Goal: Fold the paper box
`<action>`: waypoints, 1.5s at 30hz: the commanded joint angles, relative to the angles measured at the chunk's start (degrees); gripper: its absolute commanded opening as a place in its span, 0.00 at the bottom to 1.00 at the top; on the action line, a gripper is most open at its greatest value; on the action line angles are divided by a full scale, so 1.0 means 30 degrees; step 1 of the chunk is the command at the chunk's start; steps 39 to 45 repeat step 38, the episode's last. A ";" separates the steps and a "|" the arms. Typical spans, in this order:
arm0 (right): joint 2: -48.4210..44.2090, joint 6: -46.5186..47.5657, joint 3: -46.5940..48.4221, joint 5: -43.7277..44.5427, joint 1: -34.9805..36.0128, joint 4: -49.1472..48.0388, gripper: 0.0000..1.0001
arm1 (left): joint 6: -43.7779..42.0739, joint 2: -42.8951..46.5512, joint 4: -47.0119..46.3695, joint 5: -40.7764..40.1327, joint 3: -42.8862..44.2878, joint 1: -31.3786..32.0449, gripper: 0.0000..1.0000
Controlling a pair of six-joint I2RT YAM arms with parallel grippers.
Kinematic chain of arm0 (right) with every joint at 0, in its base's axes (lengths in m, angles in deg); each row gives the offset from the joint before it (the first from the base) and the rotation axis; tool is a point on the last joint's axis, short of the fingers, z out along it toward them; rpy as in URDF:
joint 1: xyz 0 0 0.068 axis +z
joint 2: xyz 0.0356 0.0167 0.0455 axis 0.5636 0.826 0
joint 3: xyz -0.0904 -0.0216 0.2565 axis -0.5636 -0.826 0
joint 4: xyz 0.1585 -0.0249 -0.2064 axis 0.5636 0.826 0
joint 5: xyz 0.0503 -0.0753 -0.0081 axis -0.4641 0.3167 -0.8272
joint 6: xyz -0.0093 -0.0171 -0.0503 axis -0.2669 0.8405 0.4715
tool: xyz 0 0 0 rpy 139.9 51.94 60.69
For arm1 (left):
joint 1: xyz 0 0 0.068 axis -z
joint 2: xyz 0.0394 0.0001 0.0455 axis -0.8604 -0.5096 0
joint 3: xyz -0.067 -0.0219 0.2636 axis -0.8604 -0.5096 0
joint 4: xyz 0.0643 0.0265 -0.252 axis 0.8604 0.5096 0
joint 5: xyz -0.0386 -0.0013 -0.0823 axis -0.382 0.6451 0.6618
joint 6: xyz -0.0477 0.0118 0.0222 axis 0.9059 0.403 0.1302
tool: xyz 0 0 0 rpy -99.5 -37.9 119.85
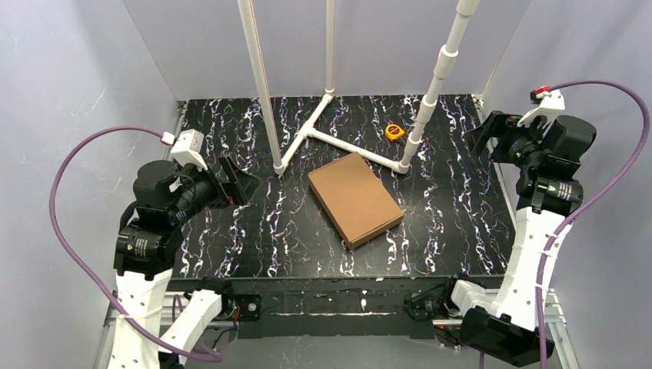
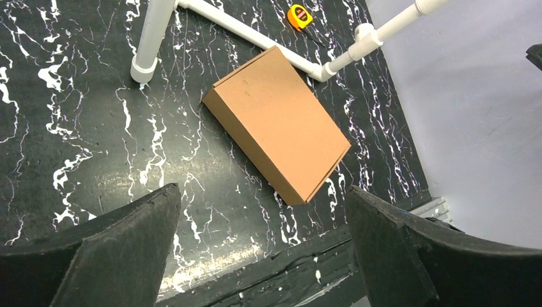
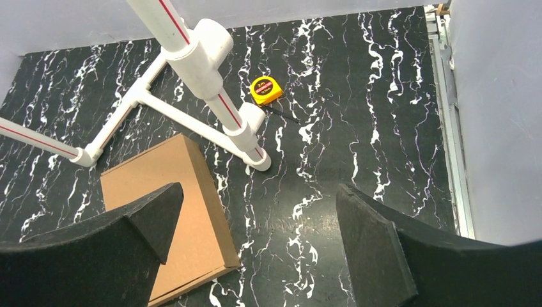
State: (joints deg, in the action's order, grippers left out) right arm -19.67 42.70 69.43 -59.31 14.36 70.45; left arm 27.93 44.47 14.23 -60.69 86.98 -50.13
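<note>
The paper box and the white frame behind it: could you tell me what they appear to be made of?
The paper box looks like matte brown cardboard, uncoated, with creased edges. The white frame seems smooth, slightly glossy plastic pipe with moulded joints.

Paper box: left part hidden behind a finger of the right gripper in its wrist view. Tape measure: label print too small to read. White pipes: upper ends cut off by the overhead view's top edge.

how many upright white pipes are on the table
3: left pipe near the paper box, middle pipe at the back, right pipe by the tape measure. None seems hidden.
</note>
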 commanded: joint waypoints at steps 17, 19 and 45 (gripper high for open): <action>-0.0507 -0.0077 -0.0290 -0.1830 -0.0848 -0.1053 0.98 | -0.1239 0.0141 0.0336 -0.0814 0.0140 0.0275 0.98; -0.0533 -0.0063 -0.0333 -0.1844 -0.0852 -0.1039 0.98 | -0.1320 0.0232 0.0367 -0.0962 -0.0009 0.0316 0.98; -0.1105 -0.0313 -0.1255 -0.0851 -0.0881 -0.1252 0.98 | -0.1080 0.0874 -0.0232 -0.0621 -0.1711 0.0306 0.98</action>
